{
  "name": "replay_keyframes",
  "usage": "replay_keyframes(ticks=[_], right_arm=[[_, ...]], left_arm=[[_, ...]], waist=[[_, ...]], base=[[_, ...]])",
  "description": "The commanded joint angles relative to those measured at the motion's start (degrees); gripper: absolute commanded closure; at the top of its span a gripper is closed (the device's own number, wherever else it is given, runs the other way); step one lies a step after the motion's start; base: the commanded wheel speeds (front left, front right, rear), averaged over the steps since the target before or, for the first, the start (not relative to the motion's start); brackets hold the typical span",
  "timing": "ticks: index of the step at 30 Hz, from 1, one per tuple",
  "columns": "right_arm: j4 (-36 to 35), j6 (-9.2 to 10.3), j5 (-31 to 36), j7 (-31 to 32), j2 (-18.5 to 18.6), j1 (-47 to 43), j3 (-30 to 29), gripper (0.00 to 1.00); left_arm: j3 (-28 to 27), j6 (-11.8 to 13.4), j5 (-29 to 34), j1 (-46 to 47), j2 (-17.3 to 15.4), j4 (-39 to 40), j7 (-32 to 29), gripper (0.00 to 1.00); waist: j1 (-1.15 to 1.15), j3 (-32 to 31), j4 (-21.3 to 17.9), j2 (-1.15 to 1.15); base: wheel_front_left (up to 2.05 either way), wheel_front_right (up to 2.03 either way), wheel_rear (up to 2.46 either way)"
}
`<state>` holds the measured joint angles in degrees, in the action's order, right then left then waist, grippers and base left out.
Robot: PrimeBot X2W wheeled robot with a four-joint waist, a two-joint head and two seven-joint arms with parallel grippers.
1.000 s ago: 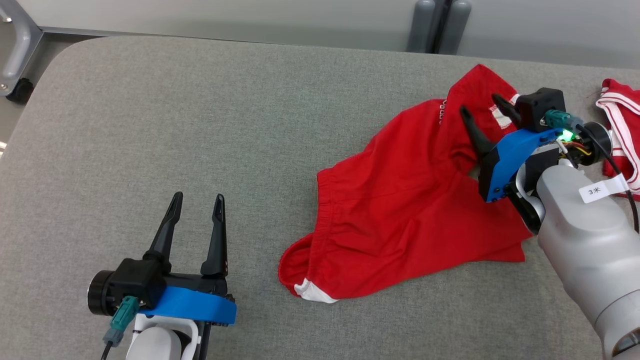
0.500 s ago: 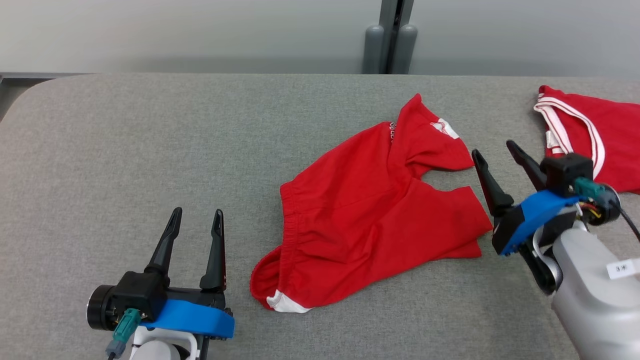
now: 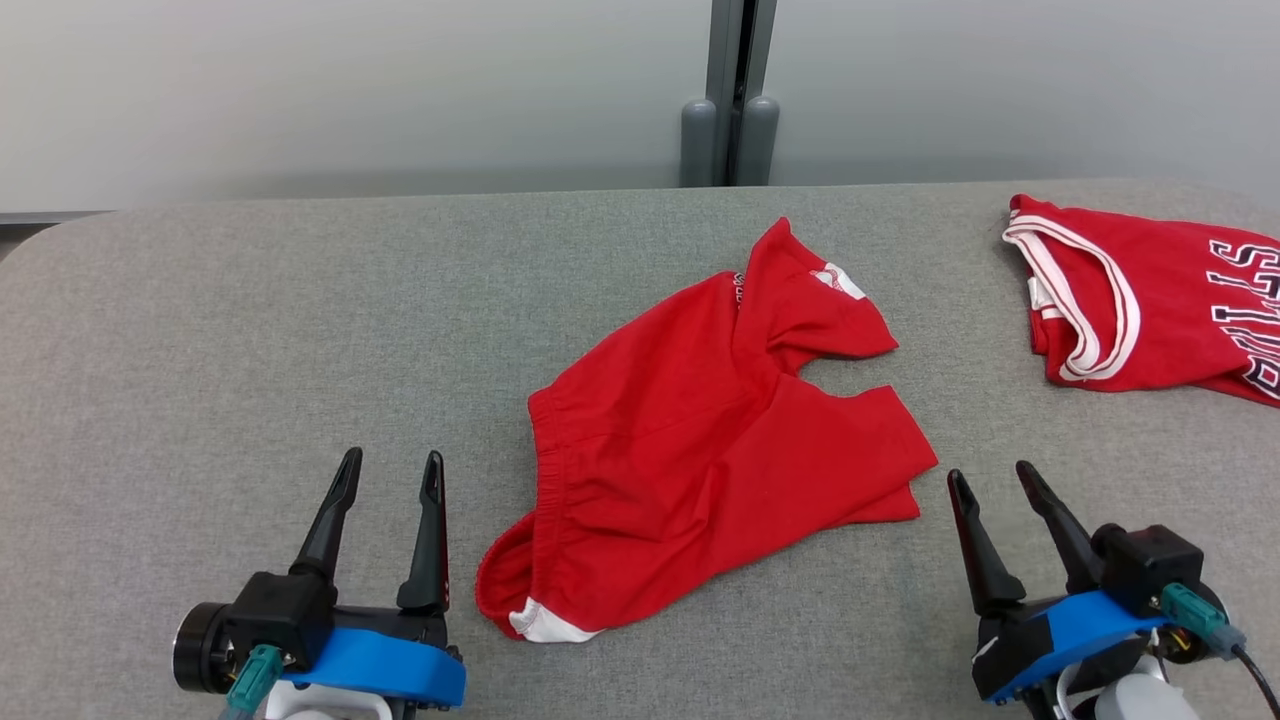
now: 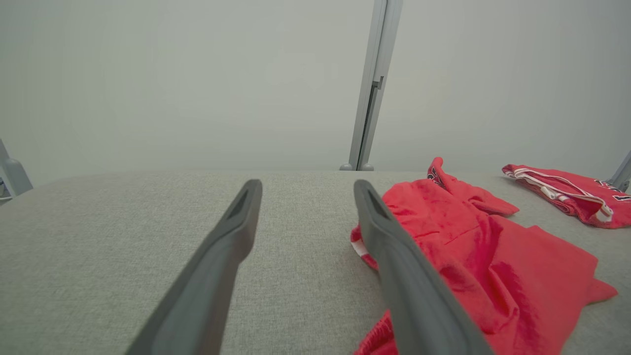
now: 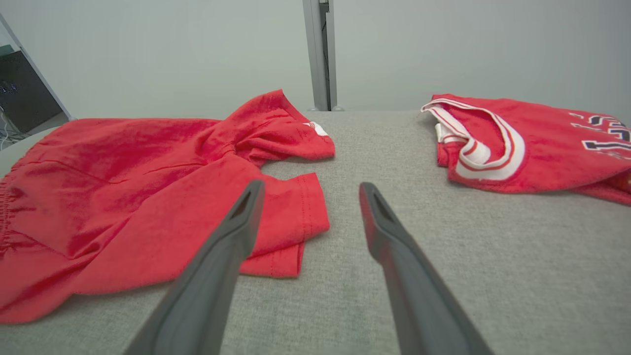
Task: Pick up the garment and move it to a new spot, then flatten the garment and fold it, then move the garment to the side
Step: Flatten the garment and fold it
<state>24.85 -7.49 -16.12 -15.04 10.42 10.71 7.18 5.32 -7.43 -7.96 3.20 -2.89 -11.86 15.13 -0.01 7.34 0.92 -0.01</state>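
The garment (image 3: 700, 450) is a pair of red shorts with white trim, lying crumpled on the grey table (image 3: 250, 330) near the middle; one leg is folded over at the far side. It also appears as red shorts (image 4: 473, 251) in the left wrist view and red shorts (image 5: 133, 182) in the right wrist view. My left gripper (image 3: 390, 470) rests open at the lower left, just left of the waistband. My right gripper (image 3: 992, 478) stands open at the lower right, beside the leg hems, touching nothing.
A second red garment, a jersey (image 3: 1140, 300) with white trim and lettering, lies at the table's far right; it is the jersey (image 5: 522, 143) in the right wrist view. A grey post (image 3: 730, 100) stands behind the table against a pale wall.
My right gripper has let go of the shorts and drawn back toward me to the lower right. The head camera has swung right and up, shifting the whole picture. The left gripper stayed put.
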Motion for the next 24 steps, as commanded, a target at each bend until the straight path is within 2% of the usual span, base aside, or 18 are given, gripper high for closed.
replay_keyframes(ticks=[1, 5, 9, 24], right_arm=[[-1.5, -0.01, 1.1, -0.2, -0.9, -2.1, -0.9, 0.00], [-2.0, -0.01, 2.6, -0.2, -1.8, -3.0, -1.1, 0.00], [-0.1, -0.01, 3.5, -0.2, -1.3, -2.0, -0.6, 0.00], [15.9, -0.01, 5.1, -0.2, 0.4, 7.7, 4.2, 0.00]], left_arm=[[-0.2, -0.1, 0.4, -0.3, 0.0, 0.2, 0.0, 0.00], [-0.2, -0.1, 0.5, -0.2, 0.0, 0.2, 0.0, 0.00], [0.0, -0.1, 0.5, 0.2, 0.0, 0.2, 0.0, 0.00], [0.4, -0.1, 0.0, 1.9, 0.0, 0.4, 0.0, 0.00]], waist=[[0.01, 0.1, -0.1, 0.01], [0.01, 0.3, -0.2, 0.01], [0.01, 0.4, 0.3, 0.01], [0.01, 3.4, 2.9, 0.01]], base=[[0.00, 0.00, 0.00], [0.00, 0.00, 0.00], [0.00, 0.00, 0.00], [0.00, 0.00, 0.00]])
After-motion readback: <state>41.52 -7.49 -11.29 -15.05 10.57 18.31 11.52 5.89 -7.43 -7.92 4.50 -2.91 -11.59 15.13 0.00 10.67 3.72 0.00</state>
